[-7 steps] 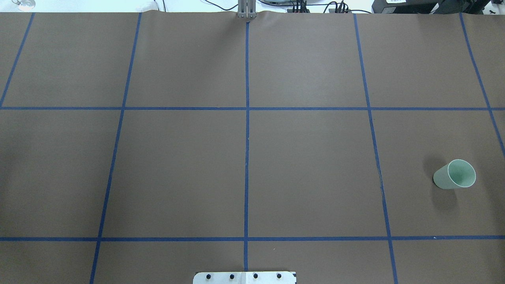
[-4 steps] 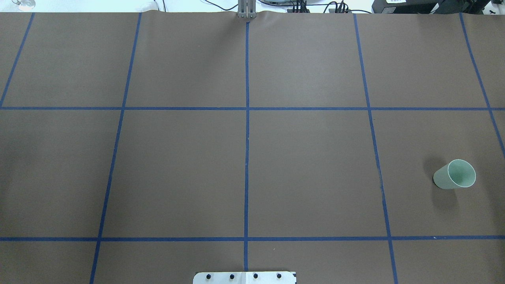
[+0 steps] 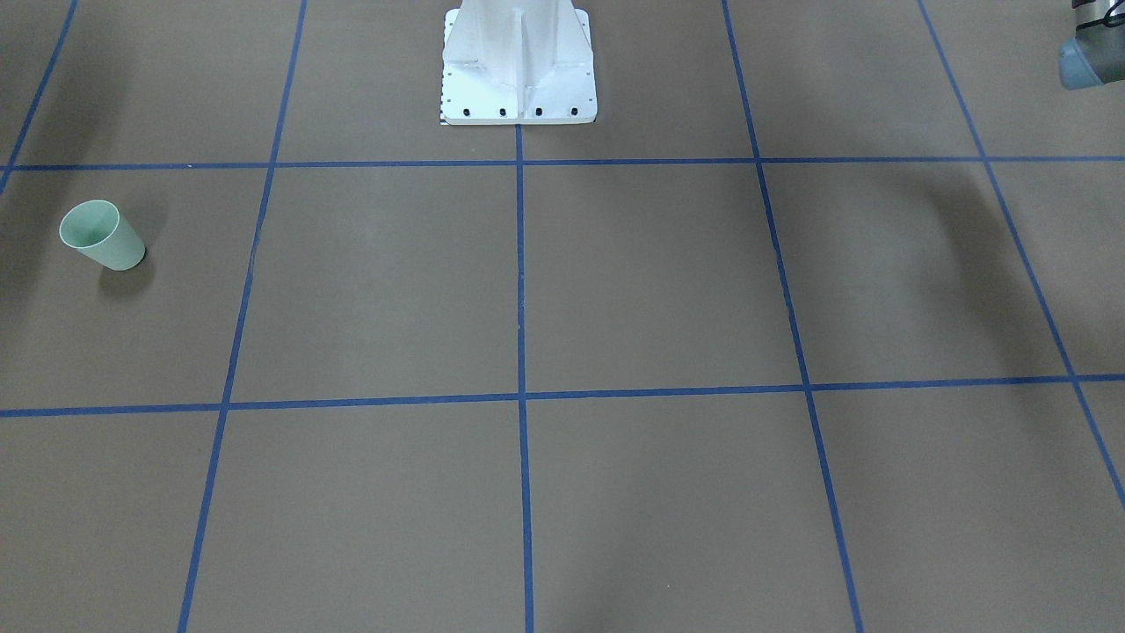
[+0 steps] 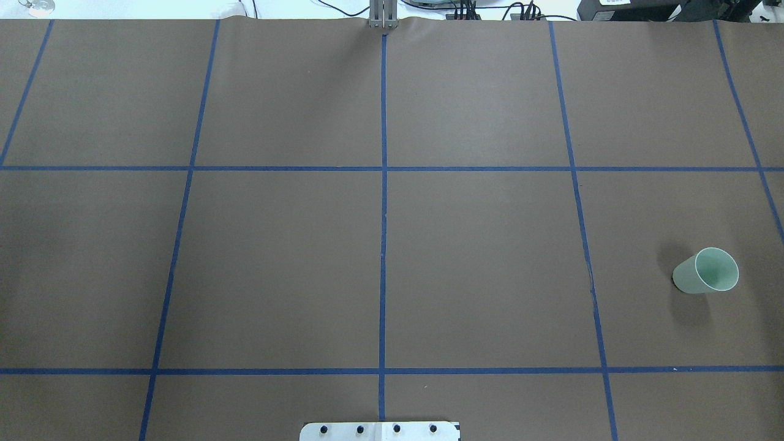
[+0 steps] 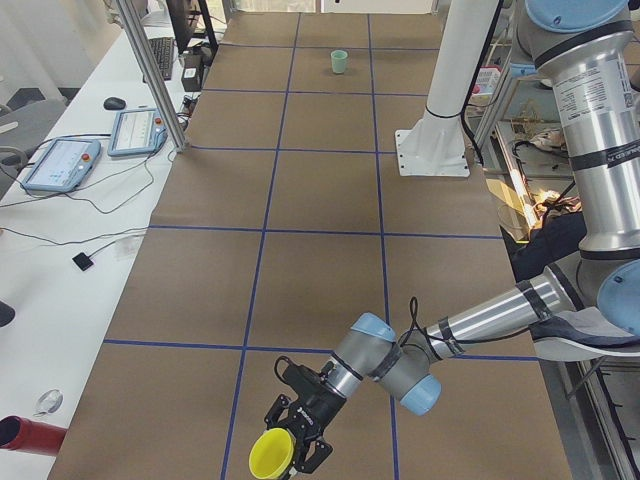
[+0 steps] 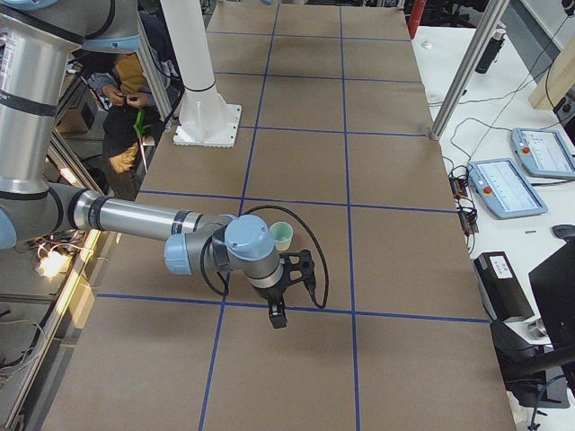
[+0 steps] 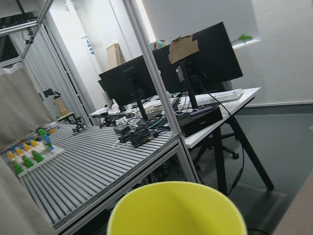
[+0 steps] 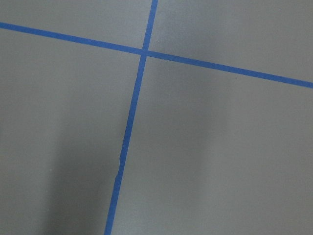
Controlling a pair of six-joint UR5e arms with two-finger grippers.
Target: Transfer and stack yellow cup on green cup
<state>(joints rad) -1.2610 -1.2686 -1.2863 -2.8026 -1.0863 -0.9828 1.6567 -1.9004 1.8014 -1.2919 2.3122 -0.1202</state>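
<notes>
In the overhead view, one cup [image 4: 704, 272] stands on the bench [image 4: 478, 257] at three o'clock from centre. The second cup [image 5: 270, 455] is at the left gripper [image 5: 295, 440] over the bench's opposite end.

Silver arms [image 5: 490, 312], pale-blue joint caps [image 5: 376, 325]

the green cup [image 3: 101, 237] stands upright on the table [image 3: 659, 281].

Bench [image 4: 478, 257] under brown paper, blue tape lines [image 4: 383, 245] in grid. Long white side desk [image 5: 60, 250] alongside: touch-screen tablet [image 5: 60, 163], keyboard [image 5: 162, 58], mouse [image 5: 114, 103], loose cables. Aluminium post [image 5: 148, 75] at bench edge. Off to one side: black monitors [image 7: 200, 54] on another desk, plain white wall [image 7: 283, 49], dark glossy floor [image 7: 279, 147]. Light bright, even.
</notes>
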